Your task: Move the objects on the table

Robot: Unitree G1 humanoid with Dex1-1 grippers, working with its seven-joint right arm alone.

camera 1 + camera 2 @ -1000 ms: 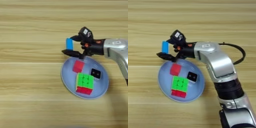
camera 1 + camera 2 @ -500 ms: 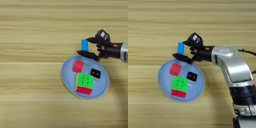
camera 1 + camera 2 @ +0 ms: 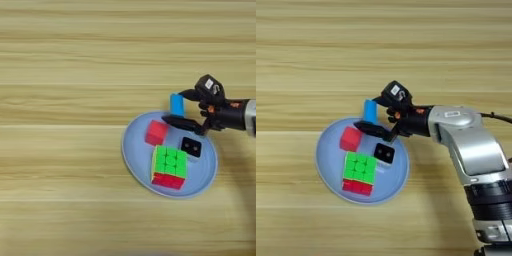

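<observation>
Pincer [image 3: 372, 112] w/ blue bar [image 3: 176, 104] now back over plate [image 3: 134, 160] rim, prob.

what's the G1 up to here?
The right gripper holds the flat blue bar upright between its two black fingers, above the far rim of the round pale blue plate. On the plate lie the plain red cube, the small black cube and the green-and-red puzzle cube. The plate rests on the wooden table. The bar does not touch the plate.
</observation>
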